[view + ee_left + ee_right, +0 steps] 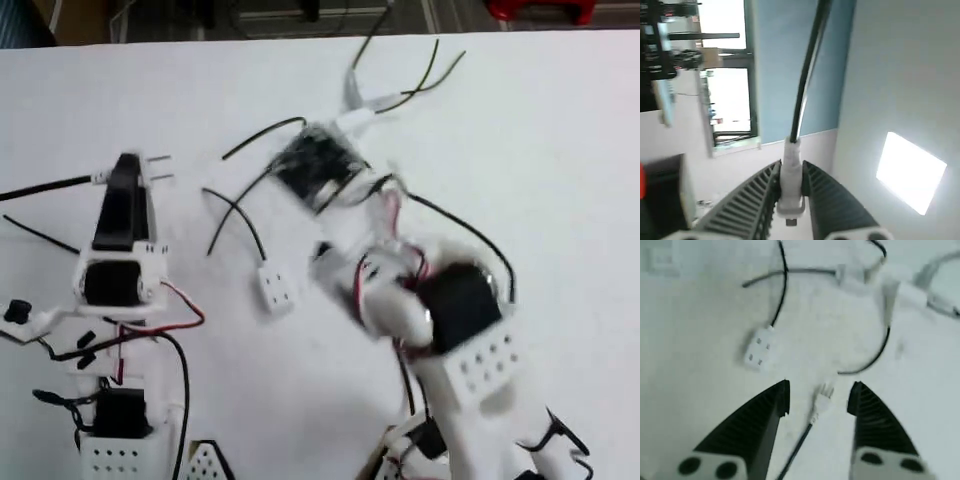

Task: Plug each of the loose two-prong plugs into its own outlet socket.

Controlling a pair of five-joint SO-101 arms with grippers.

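My left gripper (127, 172) is at the table's left, shut on a white two-prong plug (152, 168) whose prongs stick out to the right. In the left wrist view the fingers (760, 192) clamp that plug (790, 182), and its black cable runs away from it. My right gripper (819, 396) is open and hangs over a second white plug (819, 405) lying on the table between its fingers. A white outlet socket (758, 350) lies a little beyond it, also visible as the socket (277, 287) mid-table. The right gripper (318, 165) is blurred in the high view.
More white plugs (889, 292) and black cables (420, 80) are tangled at the table's back centre. A loose cable (235, 210) curls between the two arms. The arms' bases and wiring (120, 400) stand along the front edge.
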